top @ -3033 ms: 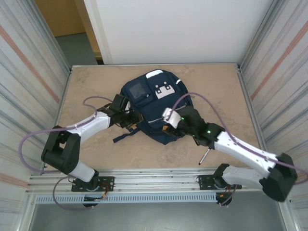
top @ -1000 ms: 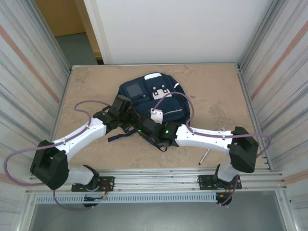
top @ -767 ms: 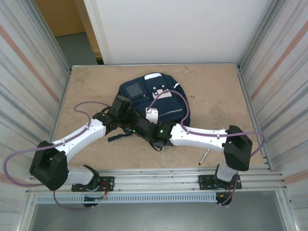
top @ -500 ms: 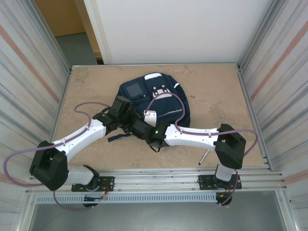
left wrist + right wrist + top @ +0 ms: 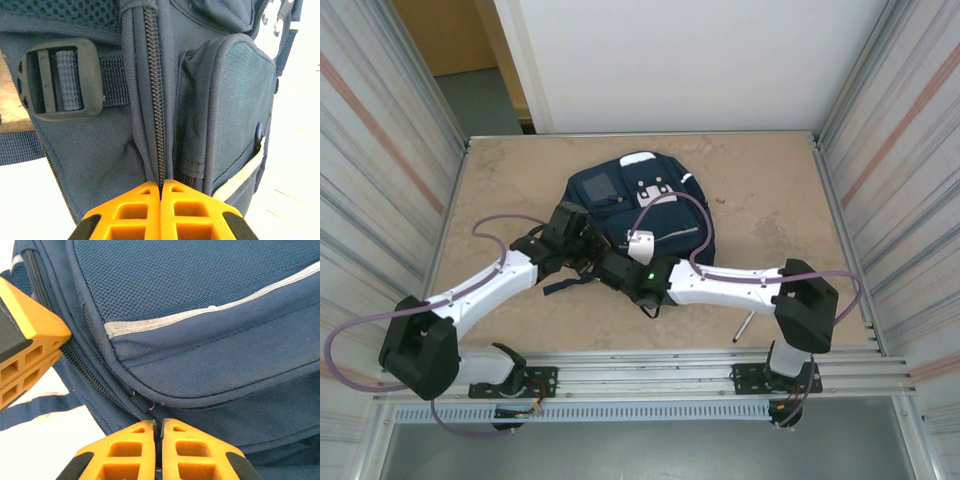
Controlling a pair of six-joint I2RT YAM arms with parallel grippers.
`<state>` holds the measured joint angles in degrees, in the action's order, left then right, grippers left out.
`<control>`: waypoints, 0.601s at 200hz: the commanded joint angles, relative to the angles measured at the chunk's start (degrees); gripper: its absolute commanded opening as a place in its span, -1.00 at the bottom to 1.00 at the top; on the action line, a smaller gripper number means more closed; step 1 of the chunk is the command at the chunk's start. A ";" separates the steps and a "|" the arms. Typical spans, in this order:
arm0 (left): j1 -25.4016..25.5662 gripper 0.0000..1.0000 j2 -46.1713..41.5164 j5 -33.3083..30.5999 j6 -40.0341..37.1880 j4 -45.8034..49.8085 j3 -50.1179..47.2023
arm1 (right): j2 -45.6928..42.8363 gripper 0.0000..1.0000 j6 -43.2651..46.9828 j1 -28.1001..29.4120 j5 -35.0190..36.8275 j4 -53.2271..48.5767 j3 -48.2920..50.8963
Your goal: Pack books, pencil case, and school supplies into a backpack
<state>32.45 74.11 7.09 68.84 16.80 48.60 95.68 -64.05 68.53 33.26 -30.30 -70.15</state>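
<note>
The navy backpack (image 5: 655,205) lies flat mid-table, white patches up. My left gripper (image 5: 585,243) is at its near-left edge, shut on the fabric where the black zipper (image 5: 154,100) runs into the jaws (image 5: 161,186). My right gripper (image 5: 608,265) sits just beside it, its jaws (image 5: 158,426) shut on a thin dark zipper pull at the backpack's (image 5: 200,290) seam, below the light stripe (image 5: 200,314). The left gripper's orange fingers (image 5: 30,335) show close by. A pale marker (image 5: 745,326) lies on the table near the front right. The book, pencil case, bar and pad are hidden or out of view.
A dark strap with a plastic buckle (image 5: 57,80) lies left of the zipper. Metal walls (image 5: 400,200) close in both sides of the table (image 5: 770,190), and a rail (image 5: 640,365) runs along the front. The right arm's cable loops over the backpack's right part.
The right gripper has swept left along the backpack's near edge, from its right side to just beside the left gripper. The left gripper has barely moved.
</note>
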 commanded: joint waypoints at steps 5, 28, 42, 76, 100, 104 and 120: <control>-2.18 -1.00 -3.07 -0.47 -0.63 -1.15 -0.17 | -5.44 -1.00 -0.98 -0.38 1.07 -3.37 4.28; -4.71 -1.00 -2.05 0.66 -2.45 -0.63 -0.09 | -9.26 -1.00 2.09 -0.76 0.72 -2.55 8.63; -6.56 -1.00 -1.29 1.23 -3.57 -0.25 0.01 | -11.63 -1.00 2.86 -1.72 0.33 -2.83 11.39; -12.20 -1.00 1.35 5.95 -6.91 -0.29 0.65 | -18.92 -1.00 4.03 -4.84 1.06 -3.02 18.19; -15.58 -1.00 3.15 6.79 -11.22 1.56 2.54 | -24.60 -1.00 8.15 -8.15 2.17 -1.64 22.25; -16.23 -1.00 3.70 6.91 -12.16 2.05 3.07 | -25.58 -1.00 9.29 -8.83 2.05 -0.98 22.97; -19.42 -1.00 6.65 8.26 -16.66 3.28 5.37 | -29.76 -1.00 14.11 -12.30 -1.85 3.31 25.50</control>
<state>18.65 77.67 18.81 60.27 19.42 49.36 71.83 -57.91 60.45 31.97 -24.93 -48.58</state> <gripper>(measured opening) 0.051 0.059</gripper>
